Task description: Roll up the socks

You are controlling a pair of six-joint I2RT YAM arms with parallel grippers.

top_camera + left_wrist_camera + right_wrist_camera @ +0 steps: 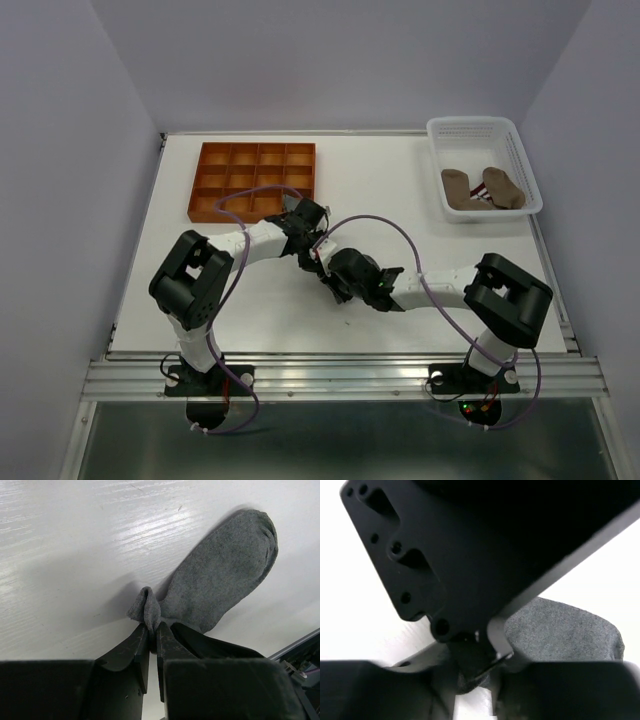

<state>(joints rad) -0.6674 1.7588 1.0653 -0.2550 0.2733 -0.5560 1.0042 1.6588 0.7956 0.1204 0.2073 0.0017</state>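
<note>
The left gripper [152,628] pinches tight the bunched edge of the grey sock [220,575] — likely an anchor for rolling — while the right gripper [338,285] crowds close, its jaws slightly open, whether closing or not impossible to tell.

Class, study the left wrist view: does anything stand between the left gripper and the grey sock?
Nothing visible. The left gripper has its fingers pinching a bunched fold of the grey sock; the rest lies flat on the white table.

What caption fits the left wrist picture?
The left gripper pinches the bunched end of a grey sock on the table.
</note>
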